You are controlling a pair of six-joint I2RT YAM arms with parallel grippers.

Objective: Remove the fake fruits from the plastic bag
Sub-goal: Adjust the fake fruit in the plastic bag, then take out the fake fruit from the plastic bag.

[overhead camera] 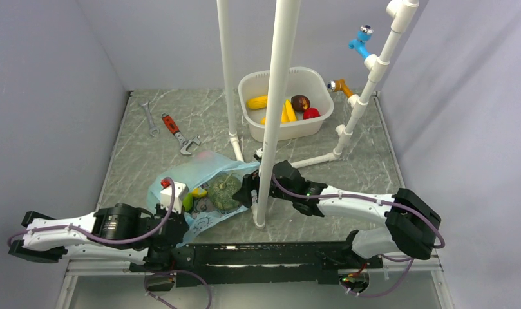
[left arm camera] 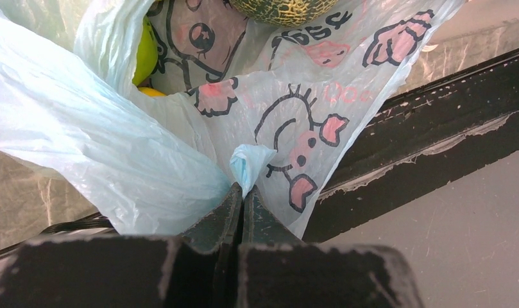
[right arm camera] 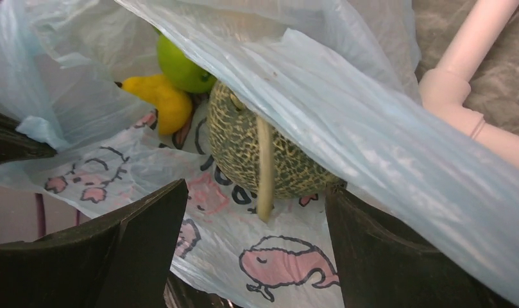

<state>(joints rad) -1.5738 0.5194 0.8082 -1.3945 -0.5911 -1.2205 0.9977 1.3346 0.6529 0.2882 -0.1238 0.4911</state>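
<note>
The light blue plastic bag [overhead camera: 203, 177] lies open between the two arms. Inside it are a netted dark green melon [right arm camera: 263, 154] with a pale stem, a yellow lemon-shaped fruit [right arm camera: 161, 102] and a green apple [right arm camera: 183, 67]; the melon also shows from above [overhead camera: 225, 191]. My left gripper [left arm camera: 244, 192] is shut on a fold of the bag's edge [left arm camera: 250, 163]. My right gripper [right arm camera: 256, 224] is open inside the bag's mouth, its jaws wide either side just short of the melon. The bag's upper sheet drapes over the right jaw.
A white tub [overhead camera: 286, 103] at the back holds yellow fruits, a brown one and a red one. White pipe posts [overhead camera: 270, 116] stand right by the bag and the right gripper. A red-handled wrench [overhead camera: 179, 134] and a grey spanner [overhead camera: 149, 118] lie at the back left.
</note>
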